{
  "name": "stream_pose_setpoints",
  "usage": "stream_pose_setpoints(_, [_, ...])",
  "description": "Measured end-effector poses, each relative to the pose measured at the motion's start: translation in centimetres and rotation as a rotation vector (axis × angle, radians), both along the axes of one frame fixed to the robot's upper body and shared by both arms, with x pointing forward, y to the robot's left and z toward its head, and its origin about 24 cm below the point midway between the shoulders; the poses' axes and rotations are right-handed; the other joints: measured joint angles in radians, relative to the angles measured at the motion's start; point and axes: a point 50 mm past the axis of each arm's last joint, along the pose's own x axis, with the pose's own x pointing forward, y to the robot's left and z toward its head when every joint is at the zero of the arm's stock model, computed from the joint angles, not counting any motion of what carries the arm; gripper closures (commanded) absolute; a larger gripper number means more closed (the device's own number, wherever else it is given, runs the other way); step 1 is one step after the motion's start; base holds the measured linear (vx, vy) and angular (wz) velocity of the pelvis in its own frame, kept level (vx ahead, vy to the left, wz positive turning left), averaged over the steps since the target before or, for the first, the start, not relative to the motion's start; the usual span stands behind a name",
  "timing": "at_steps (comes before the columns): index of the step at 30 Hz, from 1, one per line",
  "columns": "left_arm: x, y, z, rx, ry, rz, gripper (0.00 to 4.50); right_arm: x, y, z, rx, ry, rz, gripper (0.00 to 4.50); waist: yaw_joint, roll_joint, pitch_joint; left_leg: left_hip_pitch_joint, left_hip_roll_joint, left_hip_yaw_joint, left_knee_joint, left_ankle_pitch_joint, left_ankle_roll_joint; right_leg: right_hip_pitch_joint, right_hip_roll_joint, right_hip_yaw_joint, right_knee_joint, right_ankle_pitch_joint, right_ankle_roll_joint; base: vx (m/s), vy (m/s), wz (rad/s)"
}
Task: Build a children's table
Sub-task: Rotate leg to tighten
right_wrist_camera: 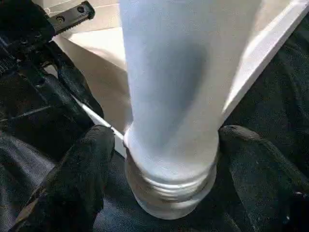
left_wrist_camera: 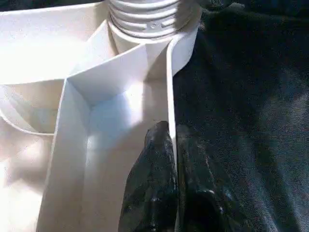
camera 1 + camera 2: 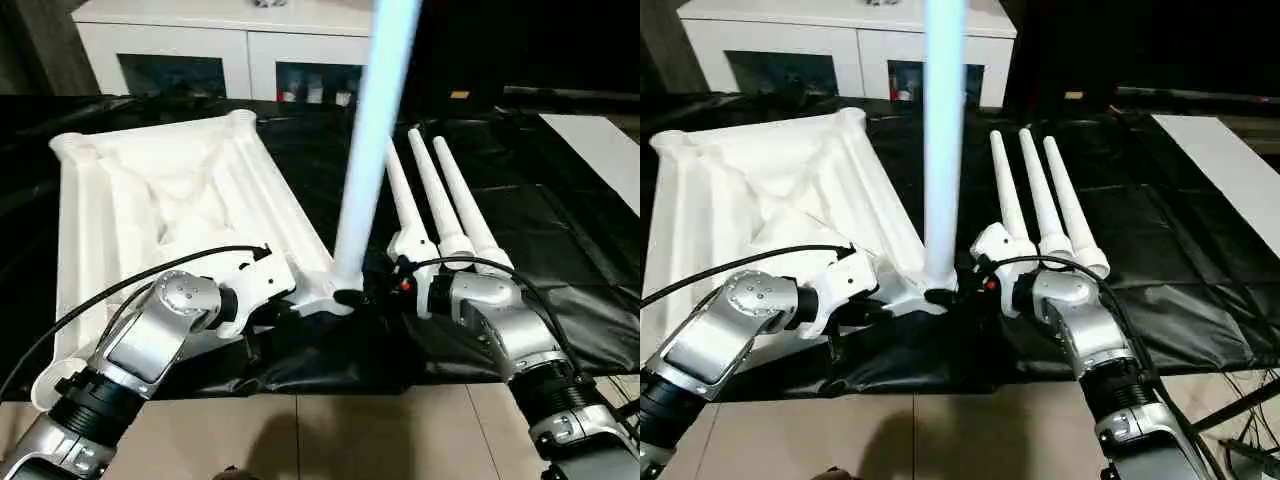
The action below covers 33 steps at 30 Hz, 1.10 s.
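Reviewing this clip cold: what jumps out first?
A white leg stands upright in the near corner socket of the upturned tabletop, on black sheeting. The left gripper pinches the tabletop's rim beside it, and the right gripper straddles the leg's base. Three more legs lie alongside, to the right.

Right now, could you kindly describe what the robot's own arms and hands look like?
Both forearms are brushed silver metal with rounded joint housings, the left arm and the right arm alike. Near the wrists sit ribbed black collars. A thin black cable loops over each arm toward a white wrist housing. The left hand and right hand each end in two glossy black fingers.
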Motion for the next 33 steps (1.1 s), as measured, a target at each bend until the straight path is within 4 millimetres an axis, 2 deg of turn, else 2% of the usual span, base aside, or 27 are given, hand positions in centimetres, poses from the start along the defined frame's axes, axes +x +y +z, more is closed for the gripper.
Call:
stream_pose_setpoints(2, [0.0,0.0,0.0,0.0,0.001,-0.003,4.5,-0.1,-0.1,-0.2,-0.002,0.008,0.009,0.76,0.0,0.0,0.0,0.0,0.0,0.0,0.0,0.0,0.0,0.0,0.0,0.0,0.0,0.0,0.0,0.0,0.0,0.0])
stream_pose_setpoints(4, [0.0,0.0,0.1,0.001,0.001,-0.006,4.5,-0.1,-0.1,-0.2,-0.001,0.003,0.015,1.04,0.0,0.0,0.0,0.0,0.0,0.0,0.0,0.0,0.0,0.0,0.0,0.0,0.0,0.0,0.0,0.0,0.0,0.0])
stream_pose_setpoints(7, [-0.1,0.0,0.1,0.002,0.002,-0.008,4.5,0.1,-0.2,-0.2,0.0,0.009,0.009,1.17,0.0,0.0,0.0,0.0,0.0,0.0,0.0,0.0,0.0,0.0,0.0,0.0,0.0,0.0,0.0,0.0,0.0,0.0])
stream_pose_setpoints(8, [-0.1,0.0,0.1,0.003,0.002,-0.008,4.5,0.1,-0.2,-0.2,0.0,0.01,0.008,1.45,0.0,0.0,0.0,0.0,0.0,0.0,0.0,0.0,0.0,0.0,0.0,0.0,0.0,0.0,0.0,0.0,0.0,0.0])
stream_pose_setpoints(13, [-0.1,0.1,0.1,0.005,0.005,-0.011,4.5,0.1,-0.1,-0.3,0.003,0.011,0.008,1.75,0.0,0.0,0.0,0.0,0.0,0.0,0.0,0.0,0.0,0.0,0.0,0.0,0.0,0.0,0.0,0.0,0.0,0.0])
stream_pose_setpoints(21, [-0.1,0.2,0.0,0.012,0.004,-0.012,4.5,0.1,0.1,-0.5,0.011,0.003,-0.005,1.78,-0.002,0.0,0.0,0.001,0.0,0.0,0.0,0.0,0.0,0.001,0.0,0.0,0.0,0.0,0.0,0.0,0.0,0.0])
stream_pose_setpoints(24, [0.7,-0.5,-0.4,0.01,-0.036,0.07,4.5,0.6,1.4,-1.4,0.035,-0.006,-0.163,1.78,-0.007,-0.001,-0.001,0.007,0.0,0.0,0.0,0.0,0.0,0.005,0.0,0.0,0.001,0.0,0.0,0.0,0.0,0.0])
stream_pose_setpoints(26, [1.5,-1.8,-0.9,-0.017,-0.062,0.177,4.5,1.1,2.4,-2.0,0.065,0.006,-0.34,1.78,-0.015,-0.001,-0.001,0.009,0.0,0.0,0.0,0.0,0.0,0.007,0.0,0.001,0.0,-0.001,0.003,0.0,0.0,0.0])
stream_pose_setpoints(29, [2.0,-3.5,-1.4,-0.053,-0.066,0.273,4.5,1.6,3.3,-2.2,0.077,0.017,-0.505,1.8,-0.029,-0.001,-0.001,0.014,-0.001,0.0,0.0,0.0,0.0,0.012,0.0,0.001,-0.003,-0.003,0.005,0.0,0.0,0.0])
stream_pose_setpoints(33, [2.8,-5.0,-1.7,-0.069,-0.079,0.376,4.5,2.3,4.8,-2.2,0.095,0.039,-0.682,1.8,-0.033,0.003,-0.001,0.019,-0.002,-0.001,-0.003,0.0,0.0,0.015,-0.001,0.001,-0.006,-0.004,0.006,0.0,0.0,0.0])
